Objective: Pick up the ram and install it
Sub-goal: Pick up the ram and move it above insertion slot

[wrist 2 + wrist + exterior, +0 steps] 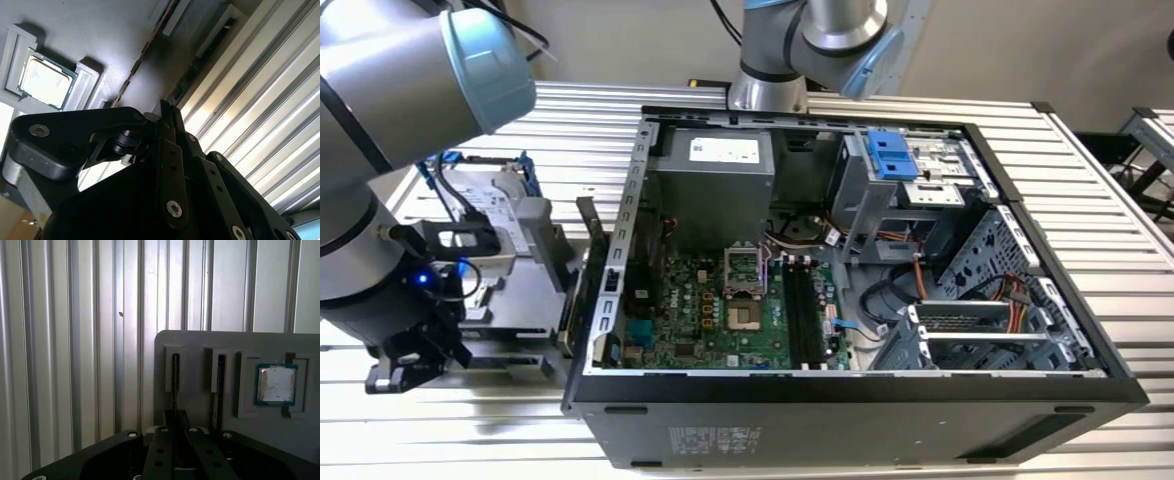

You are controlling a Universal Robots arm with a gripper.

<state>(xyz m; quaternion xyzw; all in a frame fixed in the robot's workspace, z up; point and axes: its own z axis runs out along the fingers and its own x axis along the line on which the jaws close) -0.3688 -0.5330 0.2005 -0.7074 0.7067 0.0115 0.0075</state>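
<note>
Ribbed metal table (65, 340), gray tray (200, 340) on it. Left of the chip (275, 384), the ram (175, 375) stands edge-up in the tray's far slot. The gripper (176, 419) has its fingers (161, 452) pinched narrow on it, arm (360, 250) upright above the tray.

**Ribbed metal table carrying an open computer case and a grey holder plate**

The table (1107, 190) has a silver top of long parallel ribs. A black computer case (854, 425) lies open on it, across the middle and the exterior view's right, with its near wall close to the table's near edge. Bare ribs show beyond the case on the far side and the right. The robot arm's base (767, 92) stands on the far side, just behind the case. In the first wrist view a flat grey holder plate (197, 340) with a rounded corner lies straight on the ribs.
</note>
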